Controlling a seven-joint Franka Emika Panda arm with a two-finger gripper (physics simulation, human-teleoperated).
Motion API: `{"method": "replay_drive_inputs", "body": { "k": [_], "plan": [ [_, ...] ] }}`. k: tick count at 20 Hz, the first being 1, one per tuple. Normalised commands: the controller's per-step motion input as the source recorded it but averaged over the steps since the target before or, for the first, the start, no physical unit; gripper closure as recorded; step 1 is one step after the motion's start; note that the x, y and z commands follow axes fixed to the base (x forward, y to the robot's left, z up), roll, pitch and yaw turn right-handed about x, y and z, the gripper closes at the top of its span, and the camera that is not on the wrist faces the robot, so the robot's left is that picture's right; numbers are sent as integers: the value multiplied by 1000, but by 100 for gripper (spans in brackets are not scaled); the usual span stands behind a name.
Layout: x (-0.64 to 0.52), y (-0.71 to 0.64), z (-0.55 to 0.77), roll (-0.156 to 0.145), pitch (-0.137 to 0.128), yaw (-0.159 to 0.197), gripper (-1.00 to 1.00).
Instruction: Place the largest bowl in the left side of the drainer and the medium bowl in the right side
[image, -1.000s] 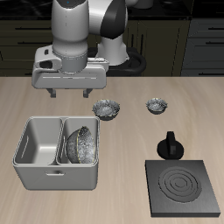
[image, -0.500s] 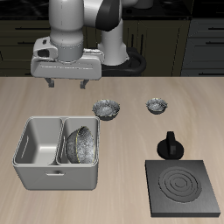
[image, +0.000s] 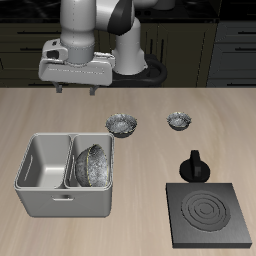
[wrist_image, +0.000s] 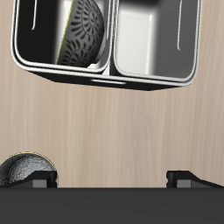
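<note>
The drainer (image: 60, 200) stands near the table's front edge. The largest bowl (image: 92, 165) leans tilted inside its compartment nearer the table's middle; the other compartment is empty. Both also show in the wrist view, the drainer (wrist_image: 105, 79) and the bowl (wrist_image: 83, 35). The medium bowl (image: 121, 125) sits on the table just behind the drainer and shows in the wrist view too (wrist_image: 24, 171). My gripper (image: 77, 88) is open and empty, raised well above the table behind the drainer; its fingertips (wrist_image: 39, 179) edge the wrist view.
The smallest bowl (image: 179, 122) sits farther along the table beside the medium bowl. A black knob stands by a black square stove plate (image: 210, 215) near the front edge.
My gripper has moved back and away from the drainer, staying open and empty. The bowls and the drainer have not moved.
</note>
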Motion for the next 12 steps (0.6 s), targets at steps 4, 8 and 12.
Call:
{"method": "replay_drive_inputs", "body": {
  "k": [4,8,12],
  "plan": [
    [-655,-63,-252,-6,-69,-8,-100],
    [-425,123,-113,2,-57,6,-100],
    [-461,285,-167,26,-36,27,-100]
  ]
}}
